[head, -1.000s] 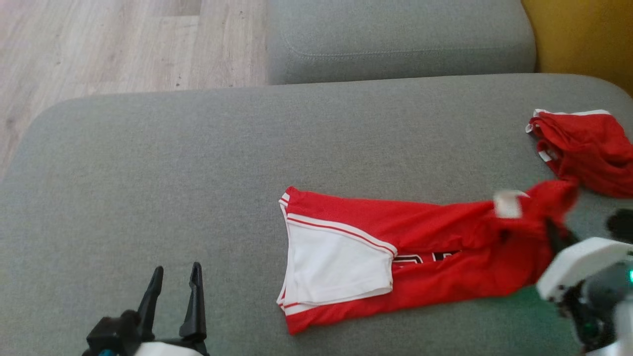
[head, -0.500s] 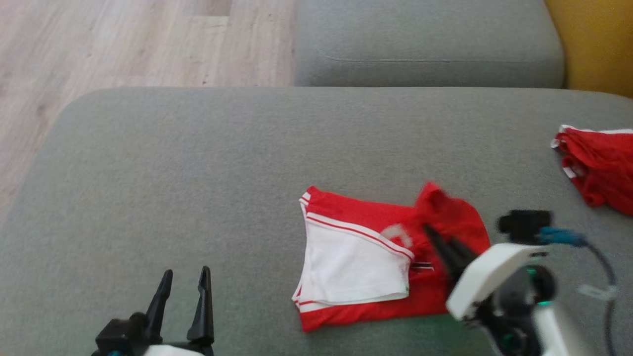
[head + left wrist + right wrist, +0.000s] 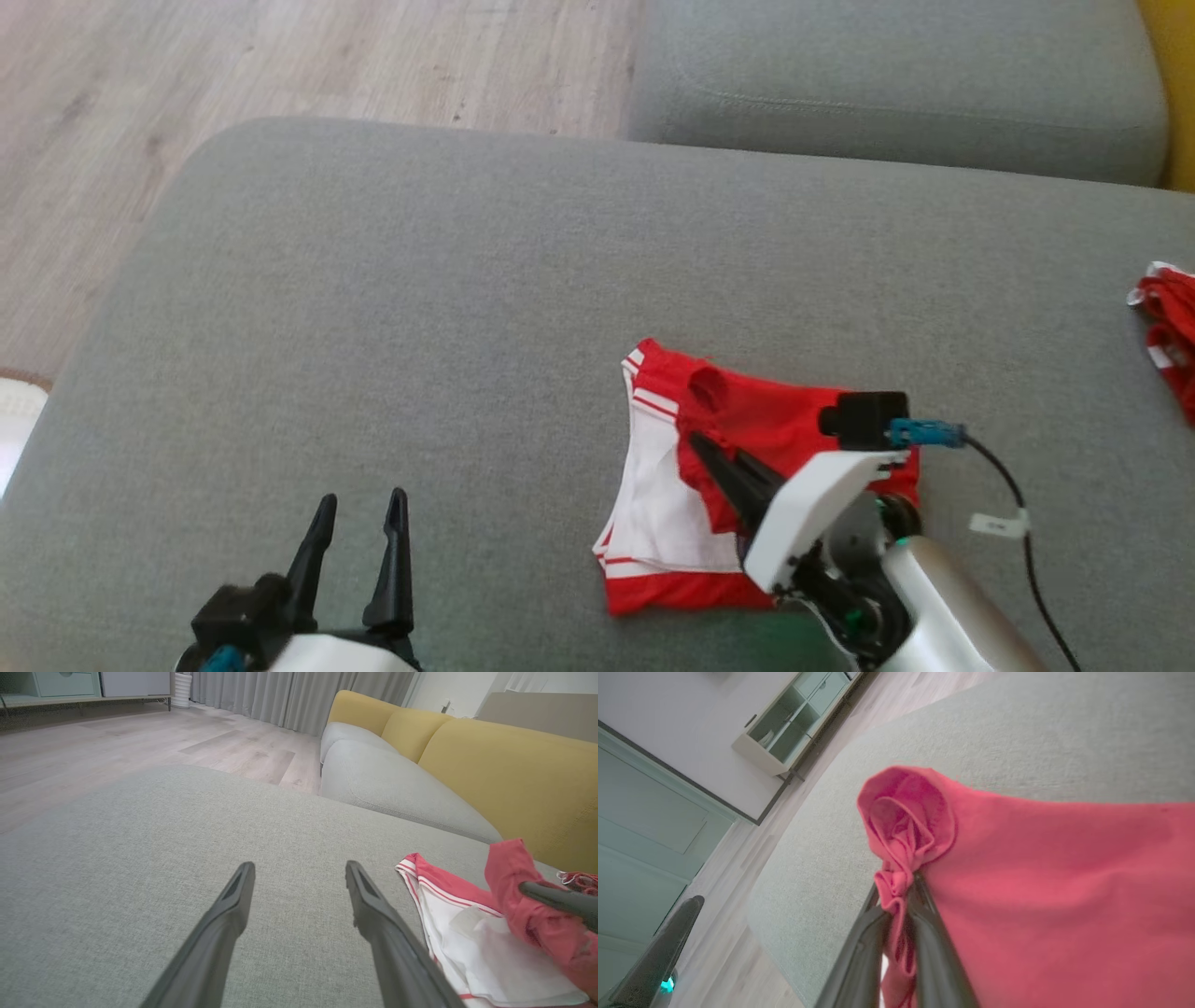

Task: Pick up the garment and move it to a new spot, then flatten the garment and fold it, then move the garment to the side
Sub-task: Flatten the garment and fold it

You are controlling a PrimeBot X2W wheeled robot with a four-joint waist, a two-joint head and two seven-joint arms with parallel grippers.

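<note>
Left end effector point(image 3: 362, 497): two long, tapering matte-black fingers, spread wide with nothing between them, above bare cushion at the lower left of the head view; also seen in its own wrist view point(image 3: 300, 865).
Right end effector point(image 3: 698, 441): the same dark fingers on a glossy white housing, pinched narrow on a bunched red fold of the garment point(image 3: 899, 886).
Cable point(image 3: 1004, 485): thin and black, looping from a blue plug on the right wrist; it carries a small white tag point(image 3: 997, 525), its print too small to read.
Garment point(image 3: 775, 420): smooth red jersey-like cloth with a white panel and red-and-white striped edging. It lies right of centre on the seat cushion, its red half lifted over the white one, and the gripped corner is rolled into a rosette point(image 3: 906, 812).
Seat cushion point(image 3: 420, 327): grey woven fabric, finely flecked, with rounded corners.
Second red cloth point(image 3: 1167, 317): crumpled, white-trimmed, at the cushion's right edge, well apart from the garment.
Far cushion point(image 3: 887, 84): the same grey weave, with a stitched seam.
Backrest point(image 3: 514, 765): mustard-yellow, plump upholstery.
Floor point(image 3: 280, 56): pale wood-grain planks.
Curtains point(image 3: 299, 695): grey, in vertical pleats.
</note>
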